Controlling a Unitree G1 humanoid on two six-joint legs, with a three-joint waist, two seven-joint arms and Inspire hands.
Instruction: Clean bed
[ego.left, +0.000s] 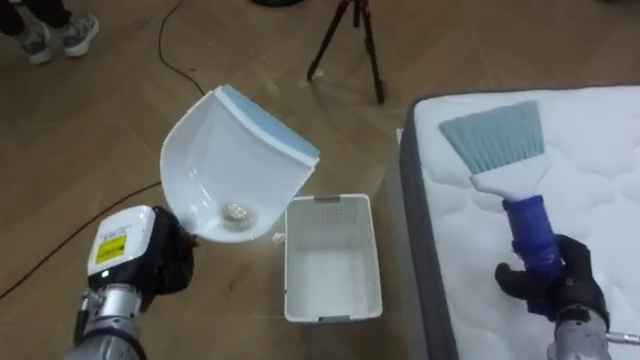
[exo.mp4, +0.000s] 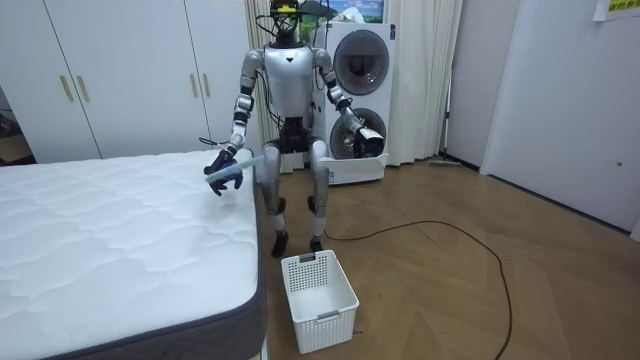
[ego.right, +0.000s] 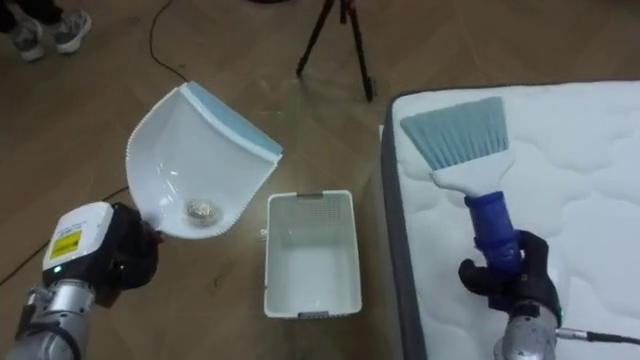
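Left of the white basket (ego.left: 333, 272), left hand (ego.left: 172, 262) clasping dustpan (ego.left: 235, 155) holding small debris (ego.left: 236, 211), right hand (ego.left: 558, 280) gripping brush (ego.left: 508, 180) over mattress (ego.left: 600, 170).

Wood floor (exo.mp4: 450, 290), white wardrobes (exo.mp4: 120, 80) at the back, stacked washing machines (exo.mp4: 362, 90) beside pale curtains (exo.mp4: 425, 80).

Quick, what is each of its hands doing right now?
Left hand: closed round the handle of the white dustpan.
Right hand: closed round the blue-handled brush, above the bed.
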